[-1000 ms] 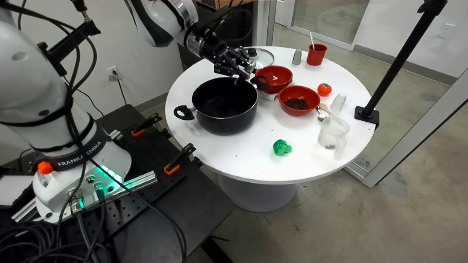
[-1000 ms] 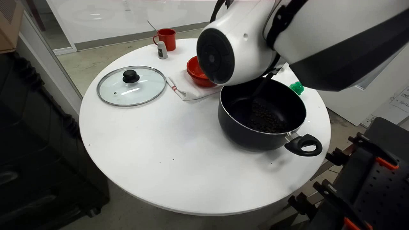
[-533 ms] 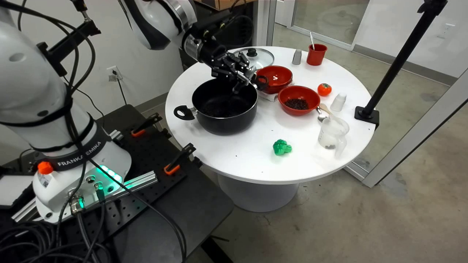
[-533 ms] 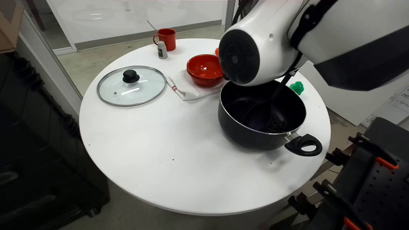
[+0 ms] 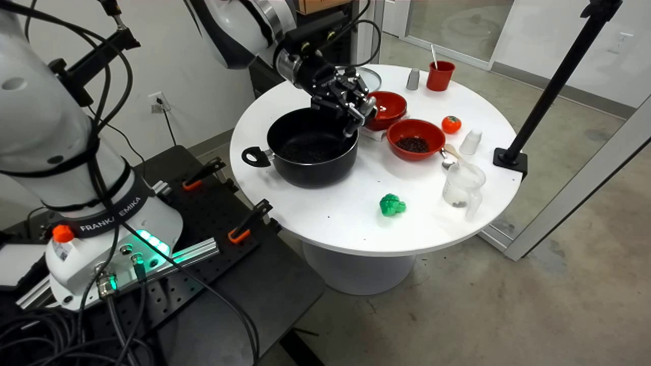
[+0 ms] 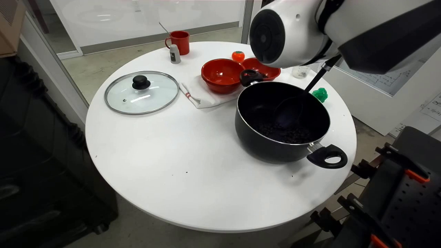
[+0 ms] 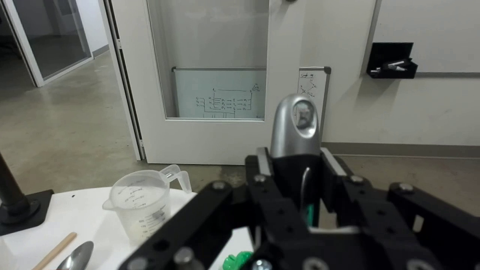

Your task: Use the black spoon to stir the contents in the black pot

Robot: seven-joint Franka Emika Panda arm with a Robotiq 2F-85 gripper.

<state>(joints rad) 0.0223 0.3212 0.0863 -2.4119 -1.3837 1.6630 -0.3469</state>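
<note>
The pincer (image 7: pixel 296 161) is pinching the handle of the black spoon (image 6: pixel 311 84), with one finger on each side. In the wrist view the handle's shiny end pokes out past the fingers. This is the only pincer in sight, so no other one is nearer.

From the pincer, the spoon leans down on a slant, its long handle reaching into the black pot (image 6: pixel 272 153) below. In an exterior view the handle crosses the pot's edge, but it is hard to tell if the two touch. The spoon's round end is inside the pot, lower than the pincer and off to one side. Little dark beans (image 6: pixel 294 136) lie at the bottom, by that round end; it is too dark to tell if it is touching them.

The step now is most likely the stirring. The next move seems to hang on that slant: the pincer should go round above the pot, low enough for the round end to push the beans, without bumping the wall.

Farther from the pincer sits a red bowl (image 5: pixel 416 128) with dark bits in it. Ahead of the pincer, on the left in the wrist view, a clear cup (image 7: pixel 144 202) stands on the white surface (image 6: pixel 172 148). A glass lid (image 6: pixel 137 98) lies well apart from the pincer.
</note>
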